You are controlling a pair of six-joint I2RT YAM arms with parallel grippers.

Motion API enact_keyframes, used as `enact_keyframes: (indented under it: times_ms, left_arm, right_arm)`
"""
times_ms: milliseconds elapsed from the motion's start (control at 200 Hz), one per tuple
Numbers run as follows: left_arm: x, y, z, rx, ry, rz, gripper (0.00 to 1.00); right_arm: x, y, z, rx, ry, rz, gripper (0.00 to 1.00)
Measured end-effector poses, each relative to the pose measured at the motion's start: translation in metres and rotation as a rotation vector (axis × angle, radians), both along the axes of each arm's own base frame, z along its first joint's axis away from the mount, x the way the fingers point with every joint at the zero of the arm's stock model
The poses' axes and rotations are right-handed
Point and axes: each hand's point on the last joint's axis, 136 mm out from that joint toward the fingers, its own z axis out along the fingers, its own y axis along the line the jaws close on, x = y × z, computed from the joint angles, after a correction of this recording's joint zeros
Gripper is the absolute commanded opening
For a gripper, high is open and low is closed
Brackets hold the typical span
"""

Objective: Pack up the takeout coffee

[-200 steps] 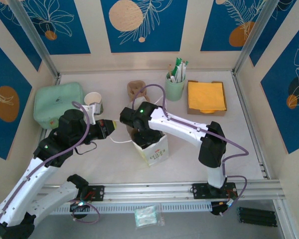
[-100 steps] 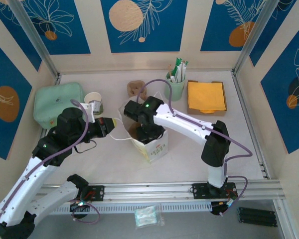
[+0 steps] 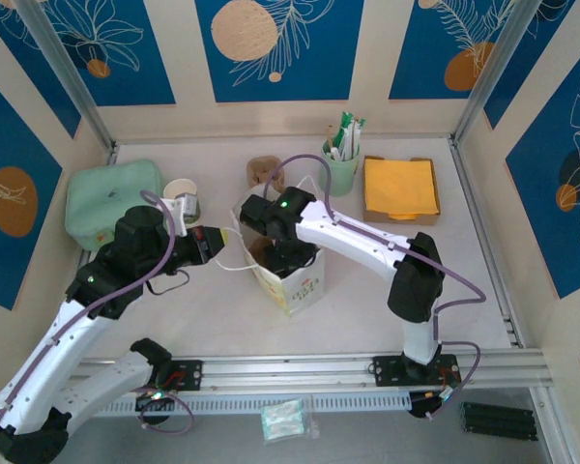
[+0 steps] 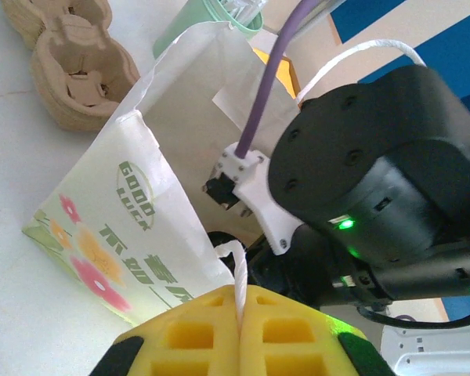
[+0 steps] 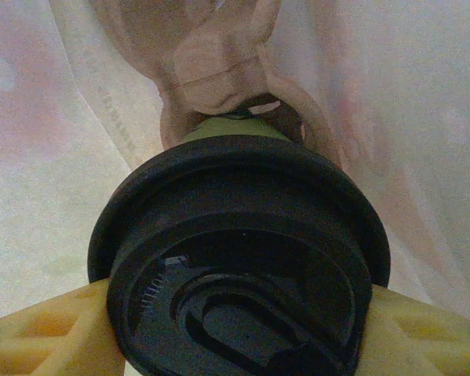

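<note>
Two grippers were at one white paper bag [image 3: 304,285] printed with flowers and green lettering, which stood open mid-table. The left gripper [image 4: 239,313], with yellow pads, was clenched tight on the bag's white cord handle [image 4: 236,270]; the cord ran up from between the pads to the bag's near rim. The right gripper [image 5: 235,333] was down inside the bag's mouth, grasping the takeout coffee [image 5: 243,251], a small paper cup with a round black plastic lid and a sliver of green side showing beneath it. A yellow finger [image 5: 47,333] pressed each flank of the lid. The cup sat inside the bag, lid up, above a brown moulded-pulp cup carrier [image 5: 219,55] at the bottom; whether they touched could not be told. Behind the bag lay a second pulp carrier [image 4: 70,70], and a lidless paper cup [image 3: 182,191] stood near the left arm.
</note>
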Motion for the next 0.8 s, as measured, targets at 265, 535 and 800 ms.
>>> enact_keyframes:
  times_ms: [265, 535, 800]
  left_arm:
    - [0.0003, -0.0002, -0.0005, 0.001, 0.002, 0.000, 0.00]
    - [0.0022, -0.0013, -0.0027, 0.005, 0.009, 0.001, 0.00]
    - [0.0029, -0.0018, -0.0020, -0.001, 0.012, 0.004, 0.00]
  right_arm:
    - [-0.0003, 0.0012, -0.0011, -0.002, 0.000, 0.021, 0.56]
    - [-0.0004, 0.0029, -0.0065, 0.001, 0.008, 0.024, 0.56]
    - [-0.0004, 0.0031, -0.0069, 0.001, 0.008, 0.024, 0.56]
